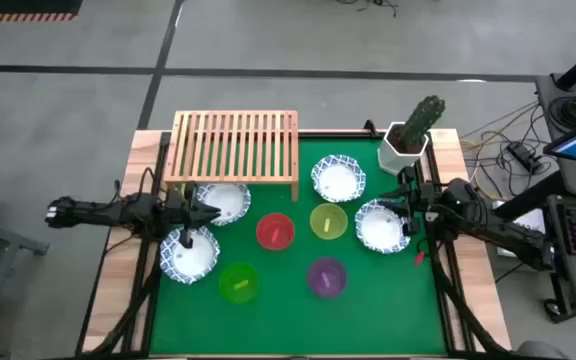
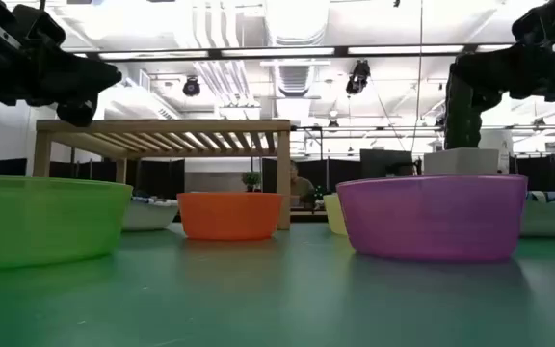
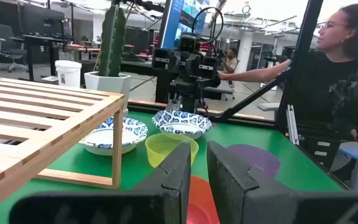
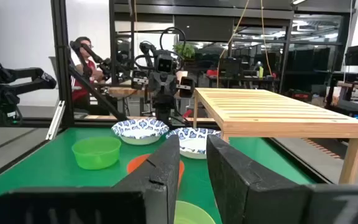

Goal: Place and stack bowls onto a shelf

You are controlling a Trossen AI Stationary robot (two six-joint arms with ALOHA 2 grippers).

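A: Step?
B: Start. Shelf (image 1: 235, 146) bare, all eight bowls on the green mat (image 1: 298, 300) in front of it.
A: Grippers?
B: Left gripper (image 1: 208, 210) above the patterned bowl (image 1: 222, 203) by the shelf's front edge, fingers a narrow gap apart, empty. Right gripper (image 1: 404, 206) above the right-side patterned bowl (image 1: 380, 226), same narrow gap, holding nothing.
A: Next?
B: Probably widen, drop onto a rim, pinch, lift to the slats.

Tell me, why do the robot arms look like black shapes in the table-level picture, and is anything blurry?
Low view: bright ceiling lights sit behind the arms, so they show as silhouettes; the near lime green bowl and purple bowl look soft. Left wrist view: its own fingers are close and blurred. High view: evenly lit, with no strong shadows on the shelf.
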